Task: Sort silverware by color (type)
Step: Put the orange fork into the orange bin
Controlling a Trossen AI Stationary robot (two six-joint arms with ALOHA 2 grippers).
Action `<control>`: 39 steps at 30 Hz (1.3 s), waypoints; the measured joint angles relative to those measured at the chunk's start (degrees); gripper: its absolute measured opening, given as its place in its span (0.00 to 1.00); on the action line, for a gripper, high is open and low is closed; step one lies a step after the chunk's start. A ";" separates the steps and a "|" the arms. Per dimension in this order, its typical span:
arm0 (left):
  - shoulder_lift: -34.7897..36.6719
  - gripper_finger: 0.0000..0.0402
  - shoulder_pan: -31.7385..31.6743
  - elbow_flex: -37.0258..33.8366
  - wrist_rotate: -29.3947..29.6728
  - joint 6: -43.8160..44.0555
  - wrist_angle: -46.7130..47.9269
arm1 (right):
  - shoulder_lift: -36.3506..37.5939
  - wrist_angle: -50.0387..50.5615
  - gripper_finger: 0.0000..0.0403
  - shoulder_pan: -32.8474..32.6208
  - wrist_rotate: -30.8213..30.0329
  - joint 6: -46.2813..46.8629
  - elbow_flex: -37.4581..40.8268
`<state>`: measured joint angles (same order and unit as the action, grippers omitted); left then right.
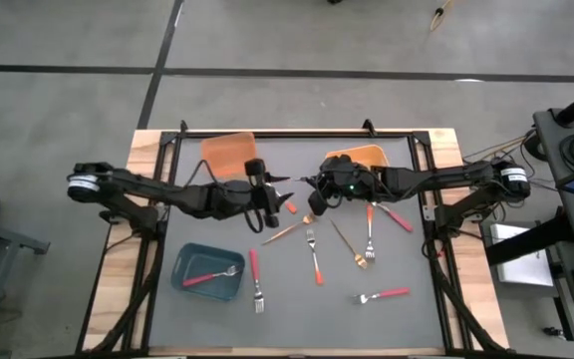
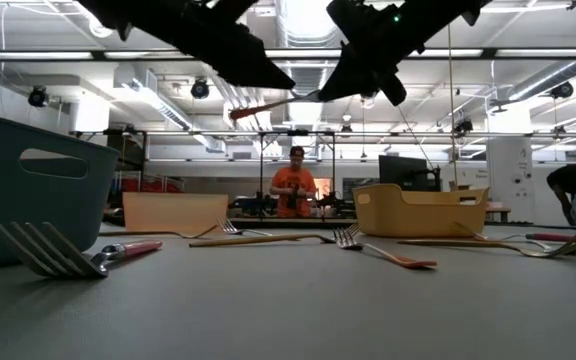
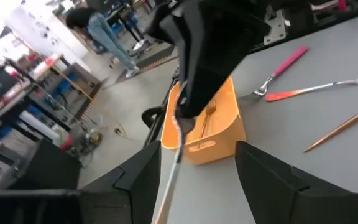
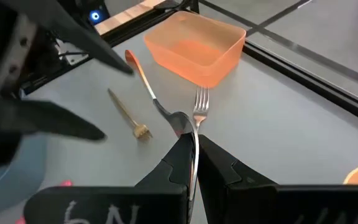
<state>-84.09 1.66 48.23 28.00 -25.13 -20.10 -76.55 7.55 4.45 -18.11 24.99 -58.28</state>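
Observation:
A fork with an orange-red handle (image 2: 258, 107) hangs high above the table's middle, and my right gripper (image 4: 192, 148) is shut on it. My left gripper (image 3: 197, 180) faces it from the table's left. It is open, with a finger on either side of the fork's handle (image 3: 174, 168), apart from it as far as I can see. Other silverware lies flat on the grey mat: a gold fork (image 1: 289, 231), an orange-handled fork (image 1: 315, 259) and a red-handled fork (image 1: 255, 271). One red-handled fork lies inside the teal bin (image 1: 189, 282). My right gripper pinches the fork's metal end (image 4: 192, 138) between its two shut fingers. The fingers come from the table's right, slanting a little down, and lie along the fork. The fork is lifted clear, roughly level, its orange-red handle end (image 4: 130, 58) pointing toward my left gripper.
An orange bin (image 1: 229, 152) stands at the far left of the mat and a yellow-orange bin (image 1: 365, 156) at the far right. More forks lie to the right (image 1: 397, 217) and near the front (image 1: 382, 295). A person stands in the room beyond the table.

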 joint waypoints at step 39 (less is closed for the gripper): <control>-10.49 0.20 -1.98 4.76 7.16 -8.27 -8.38 | -0.13 1.12 0.02 0.28 -0.09 1.99 -0.44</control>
<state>-94.59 -0.32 52.99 35.16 -33.40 -28.48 -76.69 8.67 4.73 -18.20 26.98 -58.72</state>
